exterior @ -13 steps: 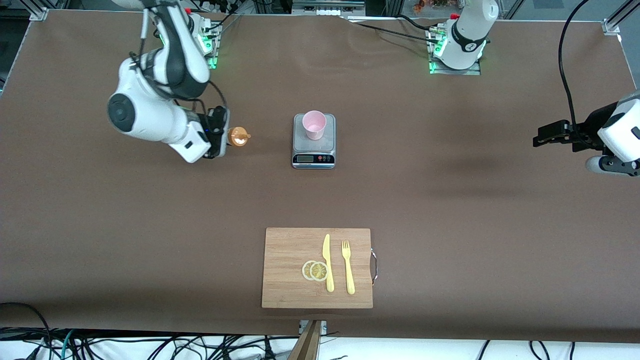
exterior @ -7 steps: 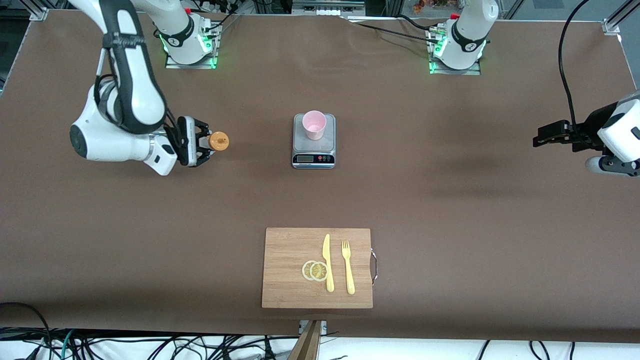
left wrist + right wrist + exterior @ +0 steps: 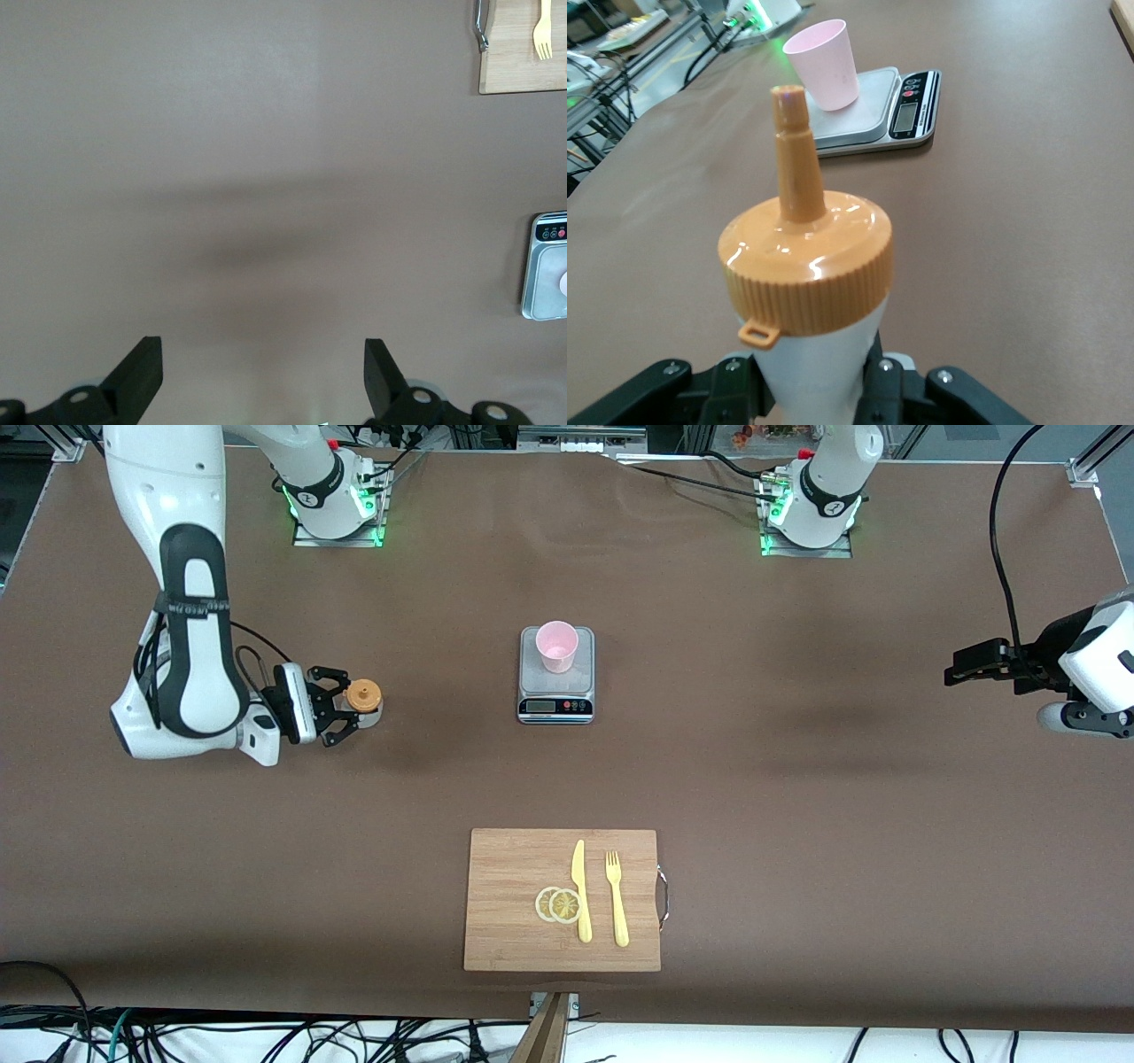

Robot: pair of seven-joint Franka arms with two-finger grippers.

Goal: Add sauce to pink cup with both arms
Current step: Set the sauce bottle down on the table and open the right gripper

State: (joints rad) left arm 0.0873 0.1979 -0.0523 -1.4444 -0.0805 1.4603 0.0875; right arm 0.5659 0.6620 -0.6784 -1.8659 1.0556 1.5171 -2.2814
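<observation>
- Front view: right arm point(image 3: 182, 602) bends down from its base and levels out at the wrist, so the right gripper point(image 3: 344, 707) points sideways toward the scale point(image 3: 555, 676).
- Its fingers are closed on the sauce point(image 3: 363, 695), which stands upright, orange cap up, at the right arm's end of the table; whether the base touches the table point(image 3: 797, 779) cannot be told.
- Pink cup point(image 3: 556, 646) stands upright on the scale's plate, mid-table, well apart from the sauce.
- Left arm point(image 3: 1094, 669) waits at its own end of the table, left gripper point(image 3: 957, 666) held high above the surface and pointing nearly straight down.
- Cutting board point(image 3: 518, 899), nearer the camera than the scale, carries lemon slices point(image 3: 558, 904), a yellow knife point(image 3: 580, 890) and a yellow fork point(image 3: 617, 897).
- Left wrist view: left gripper point(image 3: 263, 372) with fingers spread wide, nothing between them, over bare table; scale point(image 3: 547, 276) and cutting board point(image 3: 523, 49) show at the edge.
- Right wrist view: sauce point(image 3: 806, 292) fills the foreground, whitish body clamped between the black fingers point(image 3: 740, 390), nozzle upright.
- Pink cup point(image 3: 822, 64) on the scale point(image 3: 890, 115), clear of the nozzle.
</observation>
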